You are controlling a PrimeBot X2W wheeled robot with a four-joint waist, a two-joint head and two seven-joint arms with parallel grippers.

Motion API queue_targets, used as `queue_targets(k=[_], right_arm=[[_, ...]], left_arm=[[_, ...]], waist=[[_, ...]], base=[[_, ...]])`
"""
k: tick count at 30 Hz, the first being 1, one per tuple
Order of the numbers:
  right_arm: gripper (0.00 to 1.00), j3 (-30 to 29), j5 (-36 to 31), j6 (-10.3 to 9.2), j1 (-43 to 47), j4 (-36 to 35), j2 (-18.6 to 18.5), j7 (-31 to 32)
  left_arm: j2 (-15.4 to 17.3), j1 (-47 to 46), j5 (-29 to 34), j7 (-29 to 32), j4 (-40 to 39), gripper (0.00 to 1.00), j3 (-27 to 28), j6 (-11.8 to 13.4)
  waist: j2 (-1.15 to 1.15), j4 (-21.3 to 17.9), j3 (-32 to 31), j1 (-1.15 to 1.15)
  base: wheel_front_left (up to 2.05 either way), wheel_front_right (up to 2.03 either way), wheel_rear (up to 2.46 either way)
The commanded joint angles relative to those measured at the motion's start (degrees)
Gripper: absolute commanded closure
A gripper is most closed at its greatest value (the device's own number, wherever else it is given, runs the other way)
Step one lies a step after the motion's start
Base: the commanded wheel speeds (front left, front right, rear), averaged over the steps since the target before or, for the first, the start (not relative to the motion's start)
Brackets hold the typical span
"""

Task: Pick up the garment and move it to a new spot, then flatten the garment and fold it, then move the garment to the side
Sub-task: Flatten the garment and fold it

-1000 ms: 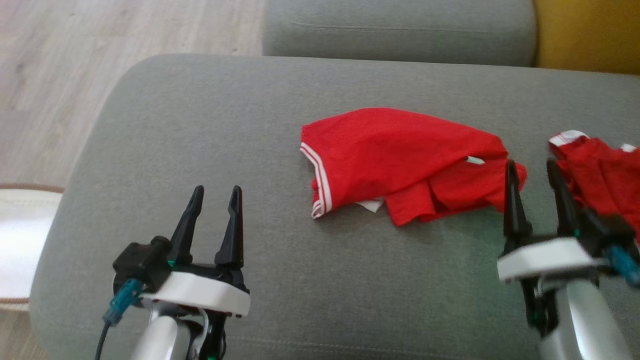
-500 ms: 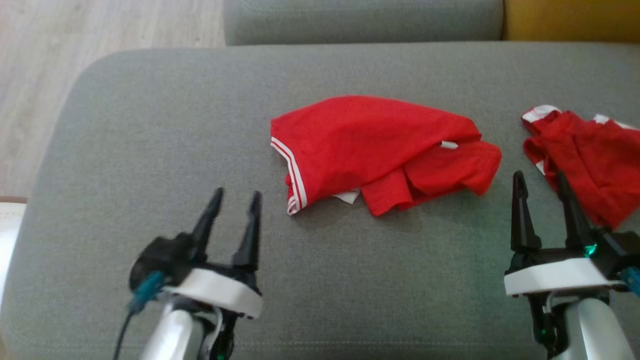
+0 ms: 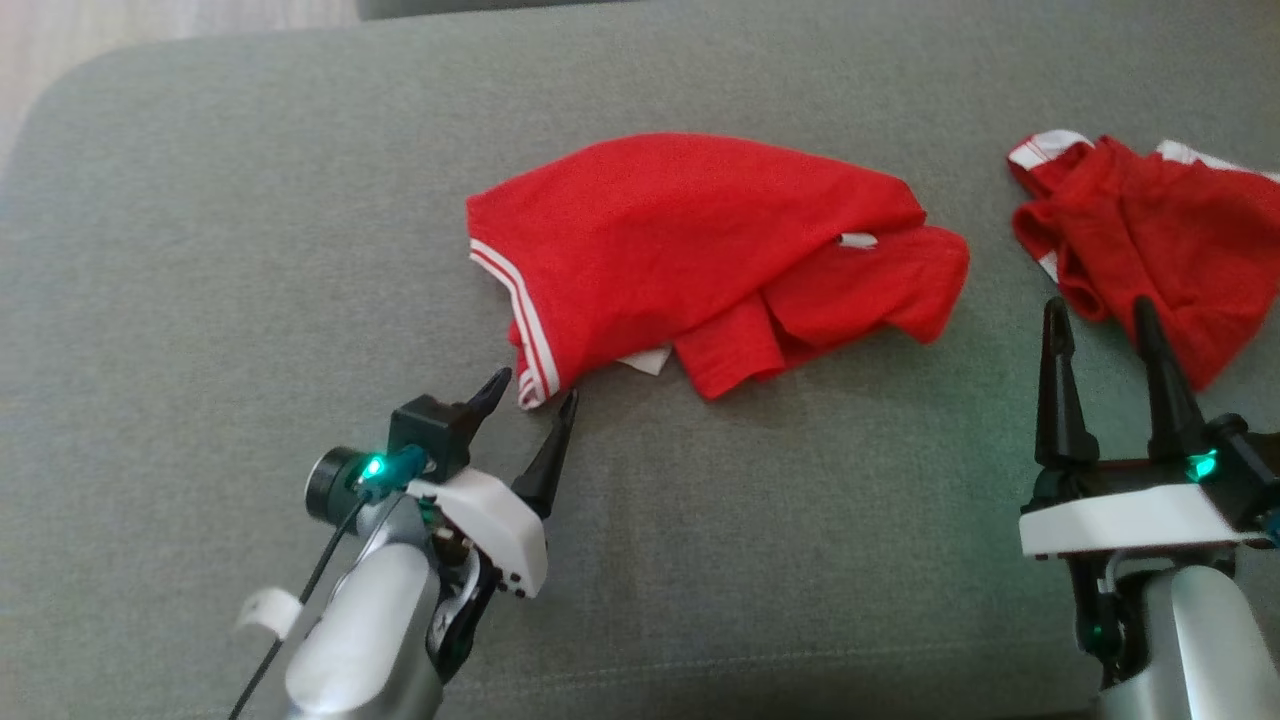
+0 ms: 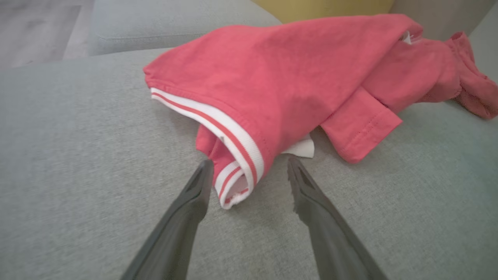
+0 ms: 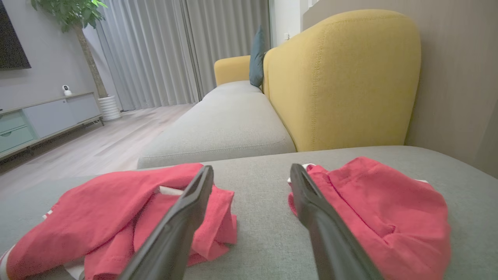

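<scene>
None of the steps looks done: left end effector (image 3: pixel 535 386), jaws apart, straddles the hem (image 3: pixel 527 345) of the crumpled garment (image 3: pixel 680 240) just ahead (right end effector (image 3: pixel 1098 304) likewise apart, empty).

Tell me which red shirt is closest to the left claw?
The middle red shirt: its white-striped edge sits inside the open left claw. The other red shirt lies far to the right.

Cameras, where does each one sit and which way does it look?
Head view: up high, looking down at the grey sofa; shows left end effector and right end effector.
Left wrist view: low, facing the red shirt, own fingers showing.
Right wrist view: low, facing the yellow backrest, own fingers showing.
All share the red shirt.
</scene>
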Motion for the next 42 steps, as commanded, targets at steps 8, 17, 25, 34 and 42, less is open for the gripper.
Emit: queue_targets(k=[8,17,25,34,42], right_arm=[[0.00,1.7,0.1,0.22,-3.4,-1.6,-0.3,-0.8],[0.00,1.3,0.5,0.22,-4.4,-0.2,-0.3,-1.8],[0.00,0.3,0.7,0.22,-3.8,1.3,-0.3,-2.3],[0.00,-0.5,0.9,0.22,-2.4,2.2,-0.3,-2.6],[0.00,0.3,1.4,0.22,-2.5,1.8,-0.3,-2.7]], left_arm=[[1.3,-6.0,1.3,-1.8,4.3,0.00,-0.4,-0.7],[1.0,-8.7,0.4,-3.5,8.2,1.00,-3.9,-1.7],[2.1,-7.6,-4.3,-4.8,0.7,1.00,-7.9,-2.1],[4.4,-2.3,-8.8,-4.7,-21.0,1.00,-7.8,-2.1],[7.5,0.4,-10.9,1.3,-40.3,1.00,-6.2,-0.2]], waist=[[0.00,-2.2,2.4,-0.01],[0.00,-2.9,2.1,-0.01],[0.00,-1.3,-1.7,-0.01],[0.00,1.2,-5.2,-0.01],[0.00,0.5,-4.9,-0.01]], base=[[0.00,0.00,0.00],[0.00,0.00,0.00],[0.00,0.00,0.00],[0.00,0.00,0.00],[0.00,0.00,0.00]])
